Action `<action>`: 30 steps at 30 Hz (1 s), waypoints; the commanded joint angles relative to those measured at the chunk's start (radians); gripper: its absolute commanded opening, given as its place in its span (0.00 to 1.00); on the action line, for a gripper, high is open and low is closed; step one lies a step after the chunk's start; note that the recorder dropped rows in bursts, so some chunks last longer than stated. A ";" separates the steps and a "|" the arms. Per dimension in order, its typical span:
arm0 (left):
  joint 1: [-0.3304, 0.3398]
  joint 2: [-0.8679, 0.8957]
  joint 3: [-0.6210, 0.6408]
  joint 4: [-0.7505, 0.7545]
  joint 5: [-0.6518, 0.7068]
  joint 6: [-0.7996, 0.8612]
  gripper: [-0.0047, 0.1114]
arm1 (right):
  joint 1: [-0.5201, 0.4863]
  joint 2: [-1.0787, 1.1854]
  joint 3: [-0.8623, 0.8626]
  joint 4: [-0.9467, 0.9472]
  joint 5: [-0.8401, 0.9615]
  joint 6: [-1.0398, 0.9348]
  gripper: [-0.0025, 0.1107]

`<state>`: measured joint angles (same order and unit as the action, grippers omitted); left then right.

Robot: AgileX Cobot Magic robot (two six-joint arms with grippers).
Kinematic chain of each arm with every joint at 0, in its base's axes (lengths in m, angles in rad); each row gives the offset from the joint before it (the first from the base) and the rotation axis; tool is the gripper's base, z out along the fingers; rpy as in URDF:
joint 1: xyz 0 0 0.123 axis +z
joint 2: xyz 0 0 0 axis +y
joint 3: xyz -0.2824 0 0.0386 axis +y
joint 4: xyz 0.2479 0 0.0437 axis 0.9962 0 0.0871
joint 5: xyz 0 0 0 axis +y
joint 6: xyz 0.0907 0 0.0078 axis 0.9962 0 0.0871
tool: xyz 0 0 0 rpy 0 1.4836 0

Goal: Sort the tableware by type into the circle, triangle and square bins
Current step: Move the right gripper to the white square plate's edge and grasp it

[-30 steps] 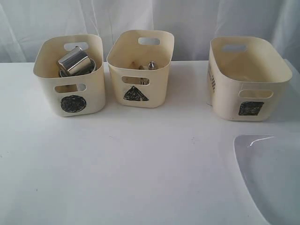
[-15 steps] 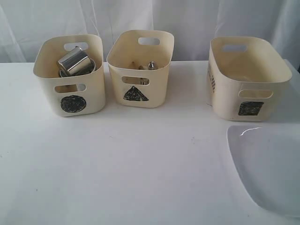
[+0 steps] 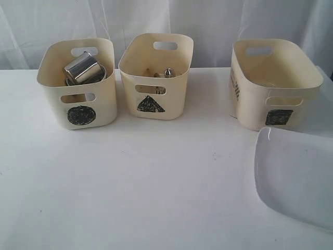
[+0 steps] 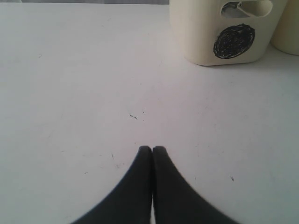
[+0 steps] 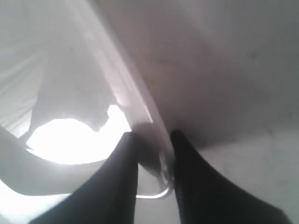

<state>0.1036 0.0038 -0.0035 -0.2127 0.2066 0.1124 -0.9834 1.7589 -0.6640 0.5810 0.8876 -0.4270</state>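
The large white plate (image 3: 296,177) rests on the table at the right, just in front of the square bin (image 3: 274,86). My right gripper (image 5: 153,137) is closing on the plate (image 5: 117,74) at its rim; the gripper itself is outside the exterior view. The circle bin (image 3: 78,83) at the left holds steel mugs (image 3: 82,67). In the middle stands the triangle bin (image 3: 156,75) with cutlery (image 3: 165,73) poking up inside. My left gripper (image 4: 152,148) is shut and empty, low over bare table in front of the circle bin (image 4: 229,32).
The white table (image 3: 156,182) spreads out in front of the three bins. A pale curtain (image 3: 166,21) hangs behind them. The square bin looks hollow inside from this angle.
The plate has slid on the table toward the square bin, turning, with my right gripper closing on its rim. The left arm has not moved.
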 commanded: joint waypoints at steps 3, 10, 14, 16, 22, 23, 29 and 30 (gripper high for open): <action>-0.007 -0.004 0.003 -0.002 -0.002 -0.001 0.04 | 0.005 -0.048 0.038 -0.194 0.087 0.008 0.02; -0.007 -0.004 0.003 -0.002 -0.002 -0.001 0.04 | 0.025 -0.177 0.038 -0.156 0.124 0.010 0.02; -0.007 -0.004 0.003 -0.002 -0.002 -0.001 0.04 | 0.100 -0.252 0.038 -0.121 0.136 0.000 0.02; -0.007 -0.004 0.003 -0.002 -0.002 -0.001 0.04 | 0.140 -0.294 0.038 -0.139 0.120 0.000 0.02; -0.007 -0.004 0.003 -0.002 -0.002 -0.001 0.04 | 0.185 -0.372 0.038 -0.187 0.100 -0.006 0.02; -0.007 -0.004 0.003 -0.002 -0.002 -0.001 0.04 | 0.185 -0.376 0.038 -0.185 0.098 -0.020 0.02; -0.007 -0.004 0.003 -0.002 -0.002 -0.001 0.04 | 0.185 -0.381 0.038 -0.104 0.076 -0.119 0.02; -0.007 -0.004 0.003 -0.002 -0.002 -0.001 0.04 | 0.185 -0.381 0.038 -0.073 0.073 -0.153 0.02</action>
<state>0.1036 0.0038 -0.0035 -0.2127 0.2066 0.1124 -0.8014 1.3845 -0.6273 0.4677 0.9943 -0.4939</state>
